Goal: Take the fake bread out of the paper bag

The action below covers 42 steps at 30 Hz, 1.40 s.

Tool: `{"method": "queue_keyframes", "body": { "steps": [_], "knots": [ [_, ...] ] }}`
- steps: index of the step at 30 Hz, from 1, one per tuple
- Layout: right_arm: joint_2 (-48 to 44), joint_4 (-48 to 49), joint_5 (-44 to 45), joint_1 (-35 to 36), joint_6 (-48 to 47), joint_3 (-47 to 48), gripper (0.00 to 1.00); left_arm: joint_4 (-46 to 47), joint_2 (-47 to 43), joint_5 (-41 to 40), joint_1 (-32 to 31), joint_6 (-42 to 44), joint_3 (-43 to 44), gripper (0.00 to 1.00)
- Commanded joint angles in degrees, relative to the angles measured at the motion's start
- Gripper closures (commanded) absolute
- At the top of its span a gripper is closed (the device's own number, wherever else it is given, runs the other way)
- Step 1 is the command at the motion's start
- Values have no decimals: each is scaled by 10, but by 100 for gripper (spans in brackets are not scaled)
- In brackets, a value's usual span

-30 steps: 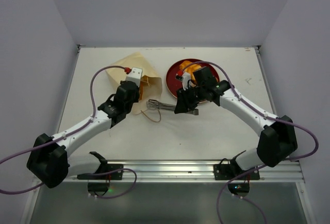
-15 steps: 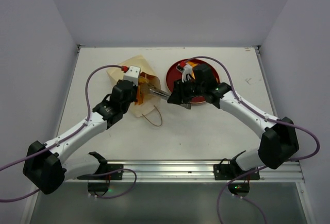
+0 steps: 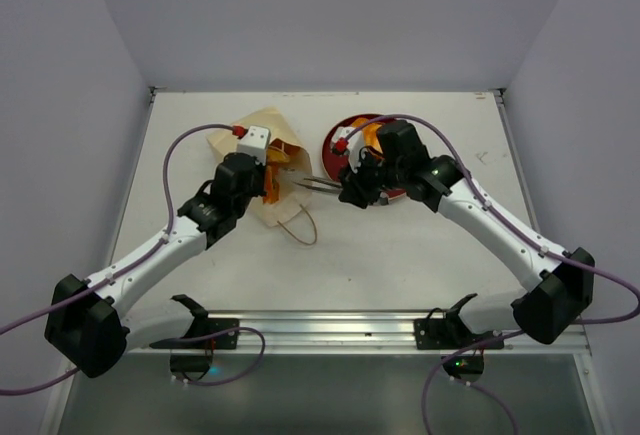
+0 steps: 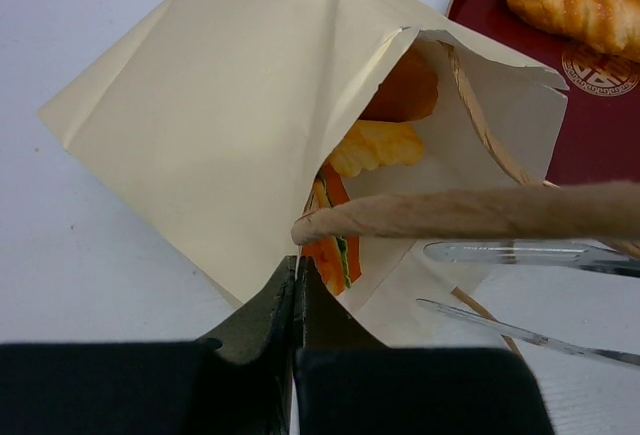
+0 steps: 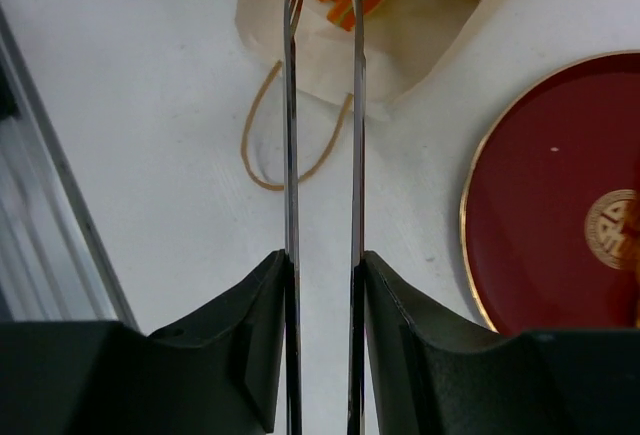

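- Lying on its side at the centre left of the overhead view, the paper bag [image 4: 230, 125] has its open mouth turned toward the red plate [image 5: 540, 215] on its right.
- Most of the fake bread [image 4: 385, 145] sits inside the bag's mouth. The left wrist view shows a pale yellow piece, an orange piece above it, and a striped orange-and-green edge below.
- One long orange roll [image 4: 575, 0] lies on the plate, at the upper right of the left wrist view.
- The left gripper [image 4: 295, 273] has its jaws pressed together at the bag's upper lip, and it appears to pinch the paper there.
- A brown cord handle [image 4: 480, 213] stretches across the right half of the left wrist view, in front of the bag's mouth. A second cord loop [image 5: 262, 145] lies flat on the table [image 3: 400, 255] just below the bag.
- The right gripper [image 5: 322, 257] is clamped on a pair of metal tongs [image 5: 291, 135], one finger against each arm.
- The tongs point from the plate side toward the bag, with a narrow gap between their arms. Their tips reach the bag's mouth beside the striped piece, but whether they touch it cannot be told.
- The plate rests on the table just right of the bag, and the right arm crosses over its lower edge in the overhead view.
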Motion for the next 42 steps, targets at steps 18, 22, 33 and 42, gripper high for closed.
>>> {"method": "queue_keyframes", "body": {
  "steps": [18,22,33,42],
  "knots": [
    [21,63,276,103,-142,41,55,4,-13,40,13,-21,33,100],
    [24,90,301,117,-144,37,54,3,-15,42,14,-23,33,100],
    [49,103,331,139,-162,53,54,2,-22,50,20,-22,32,100],
    [92,89,341,147,-163,70,55,2,-23,56,23,-25,33,100]
  ]
}}
